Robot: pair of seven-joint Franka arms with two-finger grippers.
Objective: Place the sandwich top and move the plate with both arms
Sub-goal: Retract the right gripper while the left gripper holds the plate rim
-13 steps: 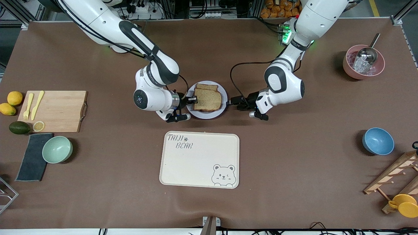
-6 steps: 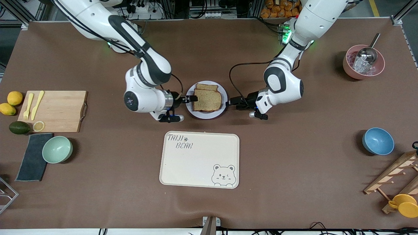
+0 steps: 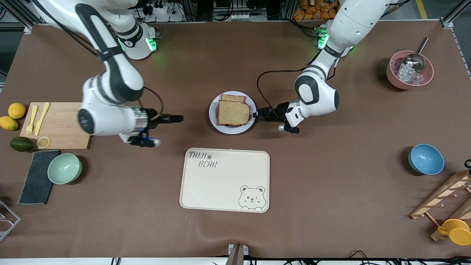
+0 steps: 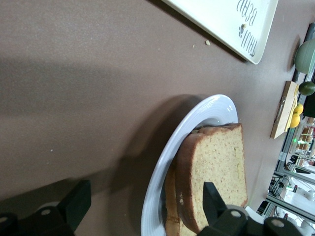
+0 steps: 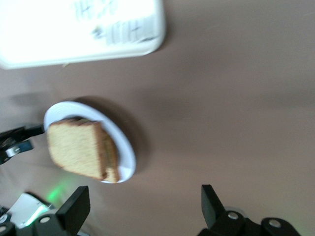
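You're looking at a robotics lab: aluminium framing (image 3: pixel 450 16), cable bundles (image 3: pixel 158 9), a brown-covered test table (image 3: pixel 331 191).

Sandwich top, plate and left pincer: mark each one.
sandwich top (image 3: pixel 233 112), front view, centre of its upper face.
plate (image 3: pixel 213 114), front view, bare rim toward the right arm's end.
left pincer (image 3: pixel 254 114), front view, between its fingertips.

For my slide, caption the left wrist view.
Open left claw at the plate rim, sandwich top stacked on the lower slice, tray corner nearby.

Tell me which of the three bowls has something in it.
The pink bowl at the left arm's end, holding ice and a metal scoop; the blue bowl and green bowl are empty.
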